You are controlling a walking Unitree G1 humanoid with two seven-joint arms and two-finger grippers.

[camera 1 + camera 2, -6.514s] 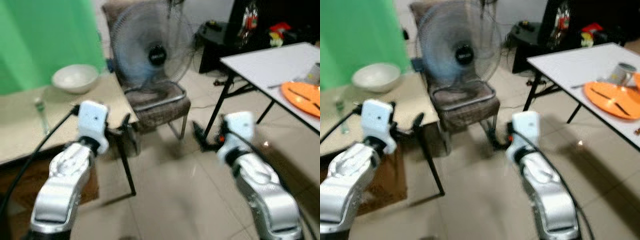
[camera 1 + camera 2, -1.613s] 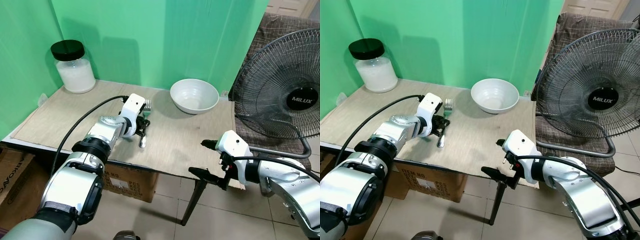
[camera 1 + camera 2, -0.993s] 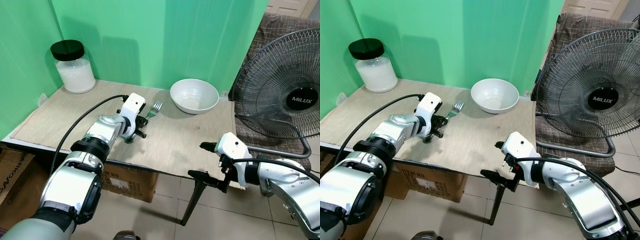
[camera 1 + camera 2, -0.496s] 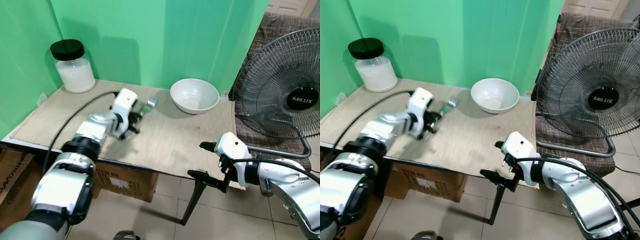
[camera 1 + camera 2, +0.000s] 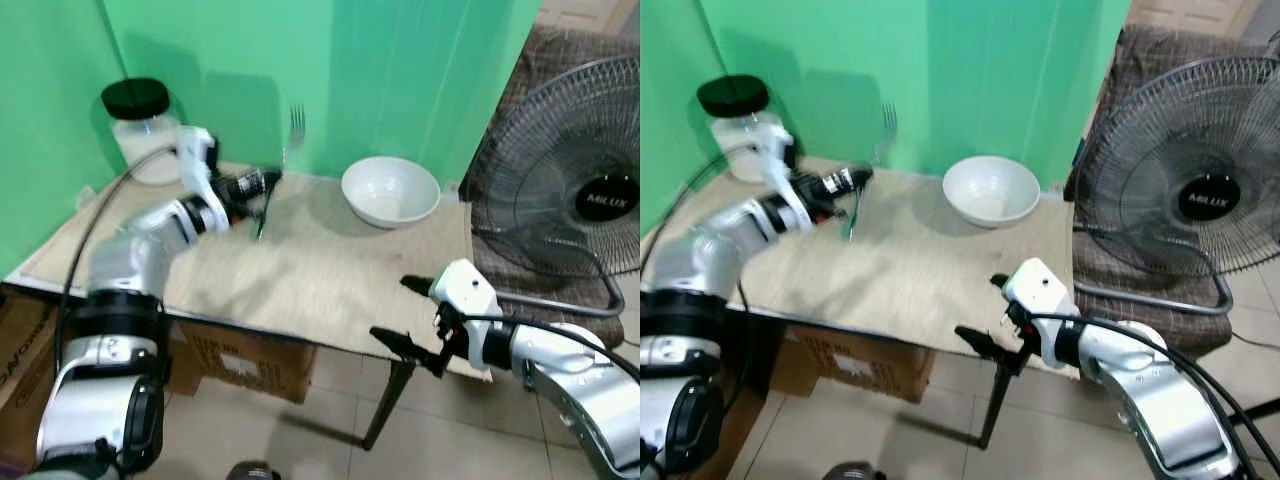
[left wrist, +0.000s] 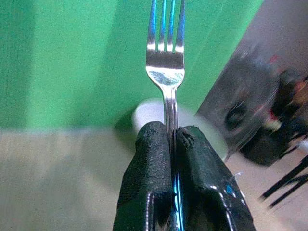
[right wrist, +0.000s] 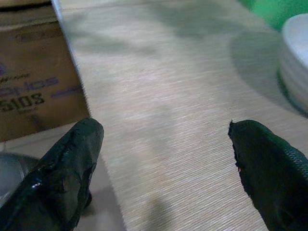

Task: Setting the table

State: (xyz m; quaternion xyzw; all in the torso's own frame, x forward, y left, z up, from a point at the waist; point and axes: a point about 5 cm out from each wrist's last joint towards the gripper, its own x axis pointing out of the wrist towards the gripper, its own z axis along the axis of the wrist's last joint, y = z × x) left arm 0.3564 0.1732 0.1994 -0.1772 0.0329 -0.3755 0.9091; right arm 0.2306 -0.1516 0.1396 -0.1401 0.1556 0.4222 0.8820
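Note:
My left gripper (image 5: 256,184) is raised over the back of the wooden table (image 5: 300,285), shut on a silver fork (image 5: 296,122). In the left wrist view the fork (image 6: 165,57) stands up between the two black fingers (image 6: 151,159), tines beyond the tips. A white bowl (image 5: 390,190) sits on the table's far right part, to the right of the fork. My right gripper (image 5: 405,316) hangs open at the table's near right edge, with nothing between its fingers (image 7: 72,163). The bowl's rim (image 7: 297,62) shows in the right wrist view.
A glass jar with a black lid (image 5: 140,125) stands at the table's far left by the green backdrop. A large fan (image 5: 585,190) and a brown chair (image 5: 560,60) are close on the right. A cardboard box (image 5: 240,365) sits under the table.
My left gripper has lifted the fork off the table, swinging up and leftward with the tines now pointing up. The right arm has come down a little since the first pictures.

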